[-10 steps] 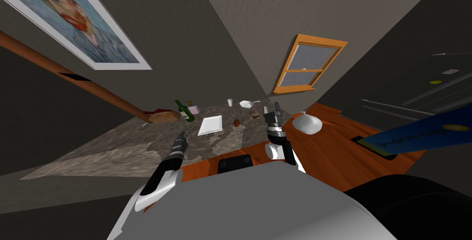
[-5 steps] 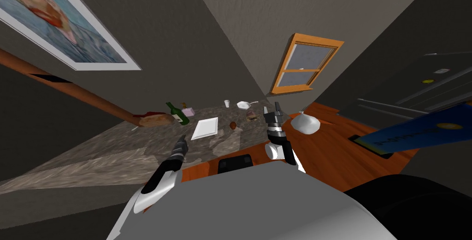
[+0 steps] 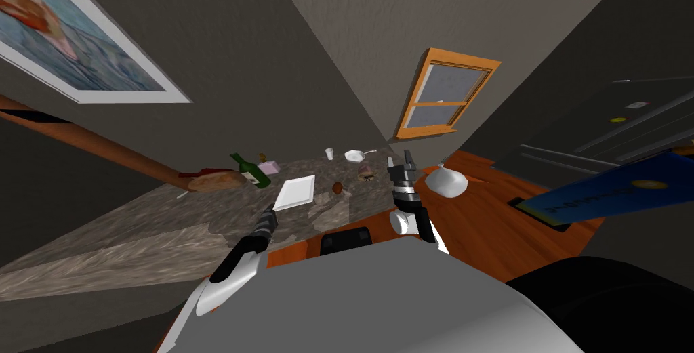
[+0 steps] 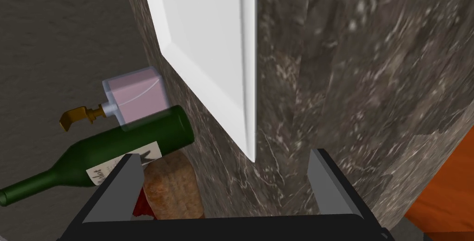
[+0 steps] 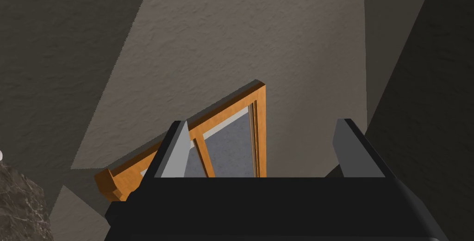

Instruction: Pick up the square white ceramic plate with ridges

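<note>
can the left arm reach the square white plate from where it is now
Probably yes. The left end effector is open and aimed at the near corner of the plate, with only bare counter between them. The green bottle and bread loaf lie off to one side.

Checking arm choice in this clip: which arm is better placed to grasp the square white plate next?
Left. The open left gripper points at the near corner of the plate on the marbled counter; the right gripper, also open, is raised off to its side.
</note>
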Controlling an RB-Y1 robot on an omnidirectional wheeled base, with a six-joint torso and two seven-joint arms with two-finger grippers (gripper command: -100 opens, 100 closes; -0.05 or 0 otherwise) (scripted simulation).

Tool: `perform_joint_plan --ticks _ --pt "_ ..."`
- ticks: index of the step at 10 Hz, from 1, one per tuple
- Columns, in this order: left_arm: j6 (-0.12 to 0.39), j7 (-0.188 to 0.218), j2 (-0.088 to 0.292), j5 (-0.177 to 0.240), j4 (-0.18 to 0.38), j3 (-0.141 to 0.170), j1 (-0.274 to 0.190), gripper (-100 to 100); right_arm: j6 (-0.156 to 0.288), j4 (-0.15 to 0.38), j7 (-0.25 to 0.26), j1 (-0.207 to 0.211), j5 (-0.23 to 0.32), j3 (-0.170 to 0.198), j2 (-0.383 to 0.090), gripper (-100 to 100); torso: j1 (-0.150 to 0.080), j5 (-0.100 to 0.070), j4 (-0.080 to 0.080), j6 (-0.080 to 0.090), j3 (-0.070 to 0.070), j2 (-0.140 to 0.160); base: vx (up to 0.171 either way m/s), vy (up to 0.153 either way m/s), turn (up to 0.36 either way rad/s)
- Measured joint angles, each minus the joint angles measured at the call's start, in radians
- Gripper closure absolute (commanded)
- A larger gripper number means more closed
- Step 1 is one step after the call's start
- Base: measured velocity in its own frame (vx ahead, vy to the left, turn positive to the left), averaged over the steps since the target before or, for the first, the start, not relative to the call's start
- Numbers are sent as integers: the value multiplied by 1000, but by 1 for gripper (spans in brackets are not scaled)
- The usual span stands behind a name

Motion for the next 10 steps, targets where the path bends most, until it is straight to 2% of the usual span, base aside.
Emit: perform_joint_plan --ticks 4,5,6,10 --pt "83 9 -5 9 -5 1 1 -100 0 0 0 0 0 0 0 0 2 0 0 0 0 1 39 -54 -19" --pt "86 9 -5 9 -5 0 1 0 0 0 0 0 0 0 0 0 4 1 0 0 1 2 4 -5 2" --pt "86 9 -5 9 -5 0 1 -100 0 0 0 0 0 0 0 0 5 1 1 0 2 3 5 4 -22" --pt "75 12 -1 1 67 14 -61 -100 0 0 0 0 0 0 0 0 7 1 1 0 2 3 6 11 -13"
